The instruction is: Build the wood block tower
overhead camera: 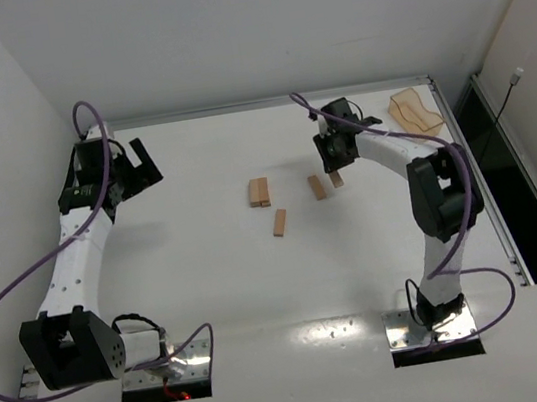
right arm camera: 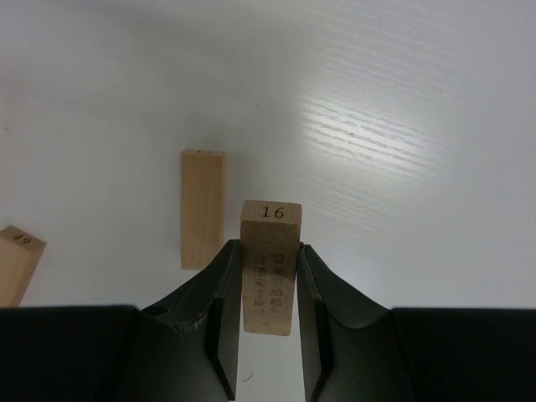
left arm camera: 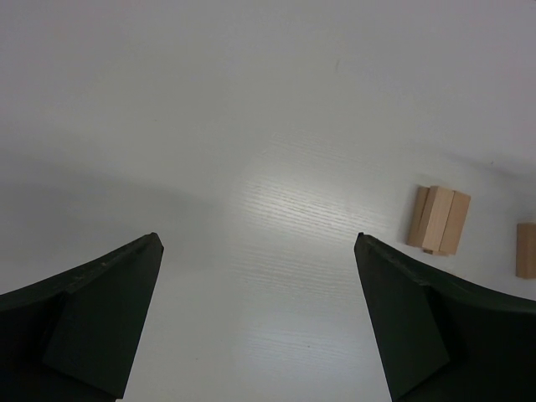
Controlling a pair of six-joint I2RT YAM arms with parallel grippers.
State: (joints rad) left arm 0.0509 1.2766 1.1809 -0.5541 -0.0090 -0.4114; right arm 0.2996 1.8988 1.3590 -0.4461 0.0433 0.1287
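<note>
The right claw [right arm camera: 268, 248] is gripping a wood block [right arm camera: 270, 276] marked 16, toward the worktop's [overhead camera: 213, 300] far edge, right of middle. The tower [overhead camera: 259, 192] is sitting near the worktop's middle, one loose block [overhead camera: 317, 187] lying to its right and a second loose block [overhead camera: 279, 223] nearer the arms. The left claw [left arm camera: 257, 239] is gaping wide, empty, by the far left corner.

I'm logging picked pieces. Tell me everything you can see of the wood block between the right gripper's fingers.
The wood block is a light tan rectangular plank, "16" printed on its end face and dark characters along one side. The right gripper clamps its long sides, far end sticking out. Whether it touches the table is unclear.
</note>
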